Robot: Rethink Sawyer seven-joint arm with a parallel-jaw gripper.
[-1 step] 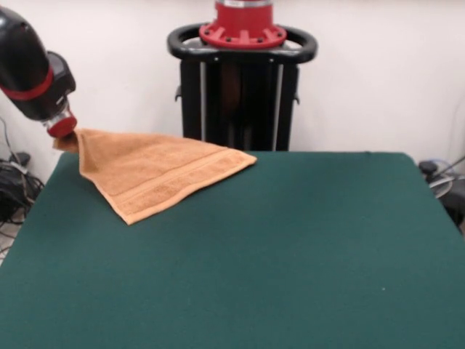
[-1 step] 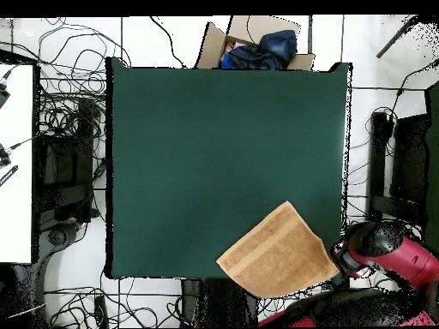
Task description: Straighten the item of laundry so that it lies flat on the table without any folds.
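The item of laundry (image 1: 156,171) is an orange-tan towel with woven border bands, at the far left corner of the green table (image 1: 290,247). It looks spread in one layer, one corner pointing toward the table's middle. Its left corner is raised off the table, up to my gripper (image 1: 64,138), which is shut on it at the table's left edge. From overhead, the towel (image 2: 276,250) sits at the bottom right corner of the table (image 2: 214,137), partly overhanging the edge. There my gripper (image 2: 341,257) is at the towel's right corner, just off the table.
The black pedestal (image 1: 242,80) stands right behind the towel. Overhead, a cardboard box with blue cloth (image 2: 257,47) sits beyond the table's top edge, cables (image 2: 69,111) cover the floor at left, and a white desk (image 2: 15,163) lines the left side.
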